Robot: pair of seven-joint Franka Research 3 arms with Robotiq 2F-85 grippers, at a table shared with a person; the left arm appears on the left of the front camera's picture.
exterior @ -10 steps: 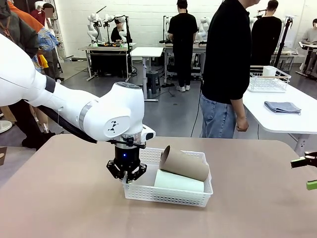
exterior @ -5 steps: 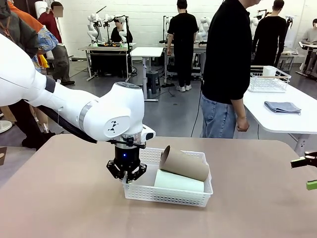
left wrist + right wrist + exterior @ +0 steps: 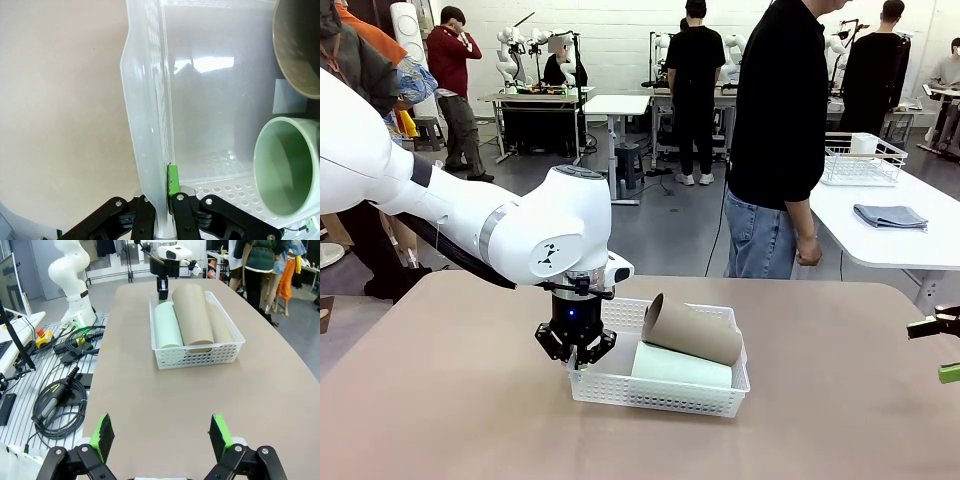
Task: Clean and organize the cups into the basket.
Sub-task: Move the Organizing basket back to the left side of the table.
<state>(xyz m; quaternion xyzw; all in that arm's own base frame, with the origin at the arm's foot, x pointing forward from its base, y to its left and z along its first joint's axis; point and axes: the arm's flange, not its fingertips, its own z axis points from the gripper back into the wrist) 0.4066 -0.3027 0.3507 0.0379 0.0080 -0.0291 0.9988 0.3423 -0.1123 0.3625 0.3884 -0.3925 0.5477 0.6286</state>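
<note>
Since both cups lie in the basket | my left gripper pinches its 9 o'clock wall, likely to shift it | right gripper wide open, empty, at 3 o'clock.

Cups lying in basket mid-table, left end effector at its left wall

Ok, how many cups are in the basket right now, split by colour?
mint green cup: 1
tan-brown cup: 1, on top
Total: 2 in the basket
</note>
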